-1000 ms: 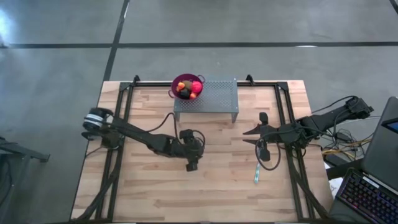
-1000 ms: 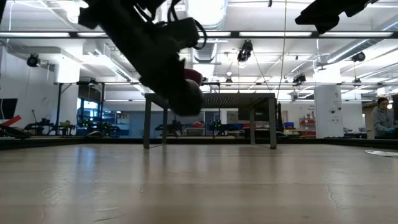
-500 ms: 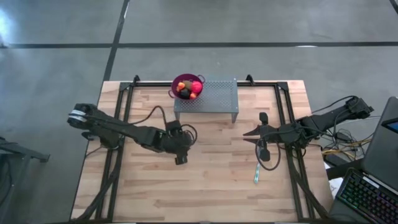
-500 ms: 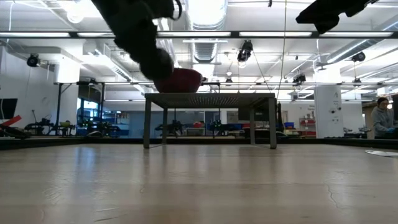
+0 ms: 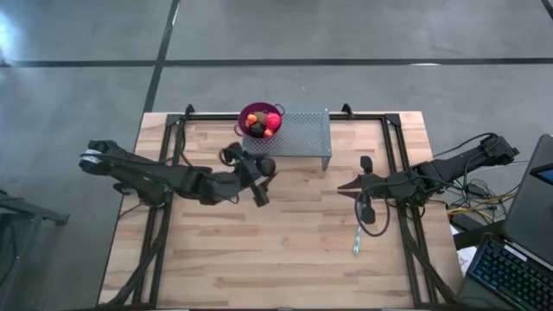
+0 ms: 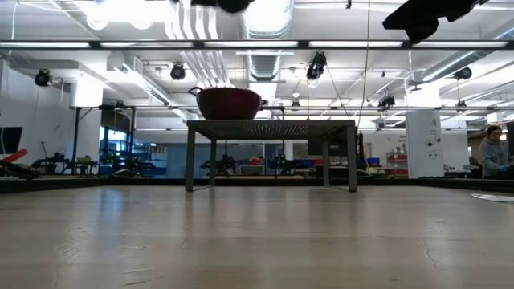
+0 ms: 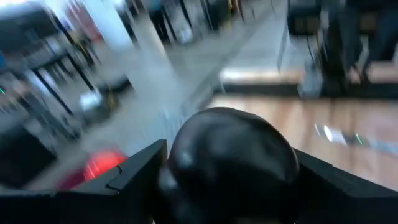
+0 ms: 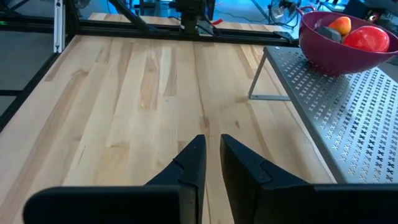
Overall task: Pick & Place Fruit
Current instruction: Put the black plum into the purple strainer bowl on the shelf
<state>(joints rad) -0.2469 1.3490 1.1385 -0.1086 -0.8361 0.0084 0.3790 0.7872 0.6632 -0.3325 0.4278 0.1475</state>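
My left gripper [image 5: 263, 168] is raised just in front of the perforated metal stand [image 5: 298, 134] and is shut on a dark brown-black fruit ball [image 7: 230, 162]. On the stand's left end sits the purple colander bowl [image 5: 261, 119] with a red ball [image 8: 367, 38], an orange piece [image 8: 339, 25] and a dark piece in it. The low view shows the bowl [image 6: 229, 103] on the stand, and only the gripper's underside [image 6: 233, 4] at the top edge. My right gripper [image 8: 213, 152] hovers over the table's right part, shut with nothing between its fingers. My left gripper pinches the dark ball between its two fingers, one finger [image 7: 134, 171] on each side of it. The fingers lie about level and come from the table's left side. The ball [image 5: 267, 166] is lifted clear of the table.
A slim teal stick [image 5: 356, 240] lies on the wood near the right gripper. Black frame rails [image 5: 173, 147] run along the table's left and right sides. A laptop and a keyboard [image 5: 510, 272] sit off the table at the right.
My left gripper has risen with the dark ball and gone toward the table's far edge, up in front of the stand and bowl. It has tipped up from pointing down to about level. My right gripper has kept its place and its fingers have shut.
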